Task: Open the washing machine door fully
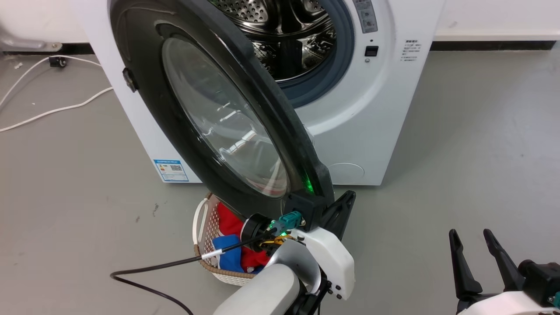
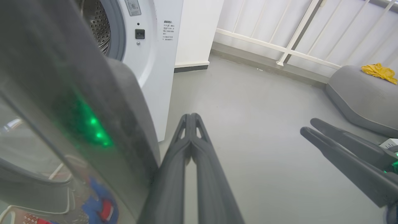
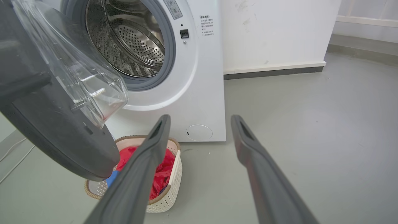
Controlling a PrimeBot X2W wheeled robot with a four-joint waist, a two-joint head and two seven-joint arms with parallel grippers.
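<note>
Already swung well out from the big white front-loading washing machine (image 1: pixel 385 109), the large round glossy black washing machine door (image 1: pixel 210 109) with its bulging clear window stands partly open, its free edge over a white woven laundry basket (image 1: pixel 209 227). The left claw (image 1: pixel 343 205), dark fingers pressed together on nothing, sits against that edge's inner side, apparently to push the door wider. The right claw (image 1: pixel 470 234) hangs spread and empty, well aside, likely to stay out of the door's swing.
</note>
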